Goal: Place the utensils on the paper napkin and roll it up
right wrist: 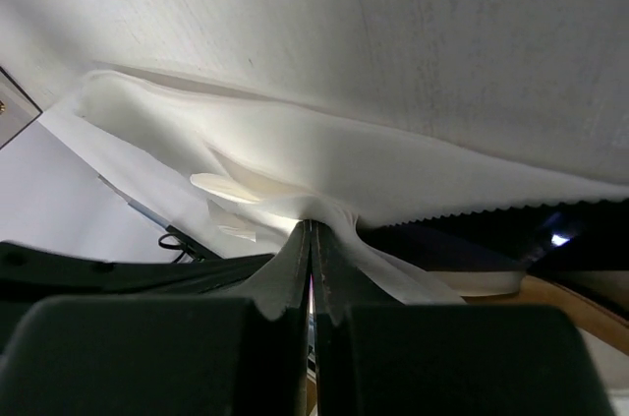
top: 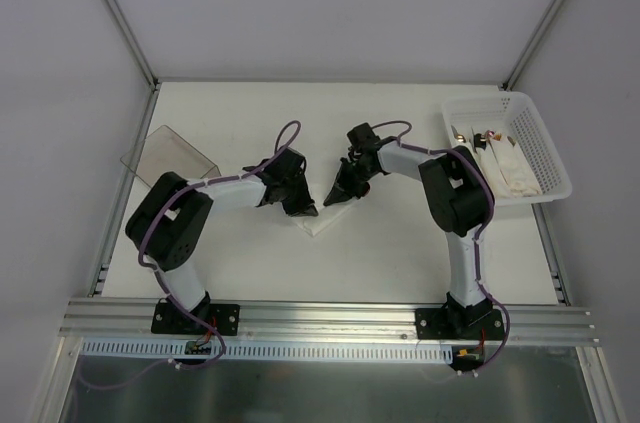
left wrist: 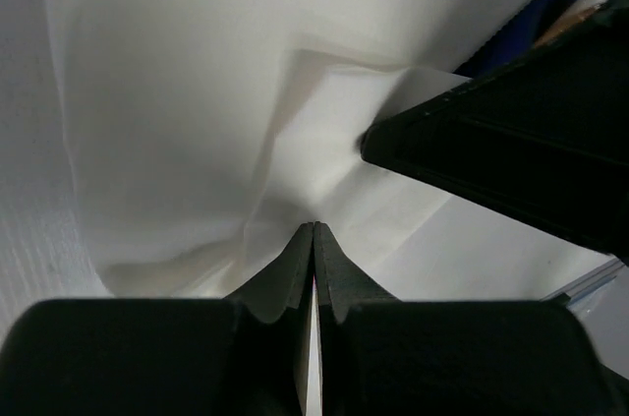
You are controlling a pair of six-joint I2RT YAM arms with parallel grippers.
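Note:
The white paper napkin [top: 322, 224] lies bunched at the table's middle, between both grippers. My left gripper [top: 305, 209] is shut, its tips pinching a fold of the napkin [left wrist: 197, 121] in the left wrist view [left wrist: 314, 229]. My right gripper [top: 335, 198] is shut on a puckered fold of the napkin [right wrist: 295, 150] in the right wrist view [right wrist: 312, 226]. One of its black fingers [left wrist: 511, 160] shows close by in the left wrist view. A tan wooden utensil [right wrist: 575, 306] shows under the napkin's serrated edge at lower right. A dark, shiny utensil shows beside it.
A white perforated basket [top: 548, 148] with white rolled bundles stands at the back right. A clear smoky plastic container [top: 170, 155] lies at the back left. Metal frame posts rise at the back corners.

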